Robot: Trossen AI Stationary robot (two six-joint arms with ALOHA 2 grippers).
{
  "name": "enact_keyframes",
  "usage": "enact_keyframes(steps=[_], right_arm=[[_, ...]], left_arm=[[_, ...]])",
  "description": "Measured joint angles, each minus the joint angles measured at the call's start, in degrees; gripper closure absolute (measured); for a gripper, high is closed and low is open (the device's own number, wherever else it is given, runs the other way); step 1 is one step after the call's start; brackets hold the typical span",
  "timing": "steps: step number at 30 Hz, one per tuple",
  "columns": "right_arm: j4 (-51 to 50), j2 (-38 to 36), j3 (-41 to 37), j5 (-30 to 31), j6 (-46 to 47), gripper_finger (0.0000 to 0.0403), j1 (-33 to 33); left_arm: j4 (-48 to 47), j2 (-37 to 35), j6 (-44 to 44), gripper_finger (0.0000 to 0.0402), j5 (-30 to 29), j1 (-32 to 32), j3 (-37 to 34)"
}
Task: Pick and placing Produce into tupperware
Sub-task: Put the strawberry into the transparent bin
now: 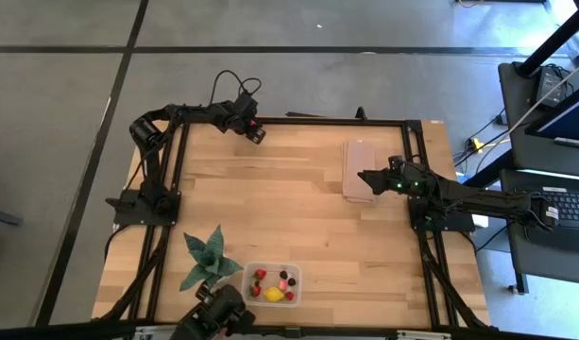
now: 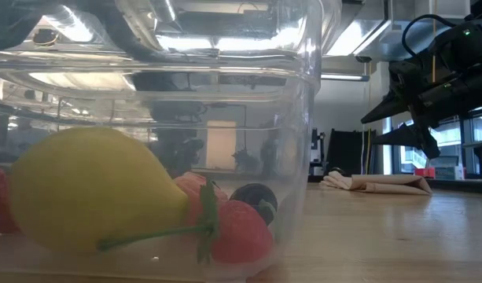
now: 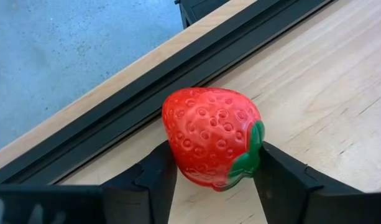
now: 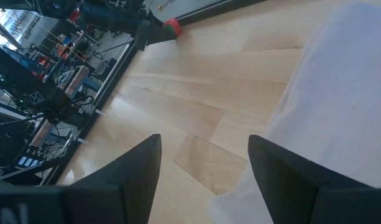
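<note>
Left gripper (image 1: 255, 130) sits at the far edge of the counter (image 1: 298, 208), fingers (image 3: 154, 177) clenched on a strawberry (image 3: 212, 138), leaf cap pointing toward one finger. Tupperware (image 1: 272, 283) lies at the near edge, diagonally well apart from it, so the carry likely runs far-to-near across the counter. Box already holds a yellow lemon-like piece (image 2: 95, 191), red berries and a dark berry (image 2: 255, 198). Right gripper (image 1: 366, 177) waits over the folded cloth (image 1: 358, 170), fingers released, empty. Plant (image 1: 206, 259) stands just left of the box.

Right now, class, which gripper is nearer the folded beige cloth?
Right. The right gripper hovers at the cloth; the left gripper, shut on a strawberry, is farther off by the table's far edge.
</note>
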Motion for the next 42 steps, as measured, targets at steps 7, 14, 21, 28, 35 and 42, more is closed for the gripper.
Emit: enact_keyframes(steps=[7,14,21,28,35,42], right_arm=[[0.0,0.0,0.0,0.0,0.0,0.0160,0.0],[0.0,0.0,0.0,0.0,0.0,0.0160,0.0],[0.0,0.0,0.0,0.0,0.0,0.0159,0.0],[0.0,0.0,0.0,0.0,0.0,0.0159,0.0],[0.0,0.0,0.0,0.0,-0.1,0.0159,0.0],[0.0,0.0,0.0,-0.2,0.0,0.0159,0.0]], left_arm=[[0.9,-1.8,0.0,0.0225,1.8,-0.4,0.0],[0.4,-9.5,0.1,0.0228,2.9,-0.6,0.0],[0.3,-22.2,0.0,0.0227,10.8,-3.1,0.0],[0.3,-37.7,0.5,0.0230,20.2,-9.9,0.0],[0.0,-50.4,0.4,0.0228,27.3,-20.7,0.0],[-3.7,-54.9,0.0,0.0226,27.6,-36.7,0.1]])
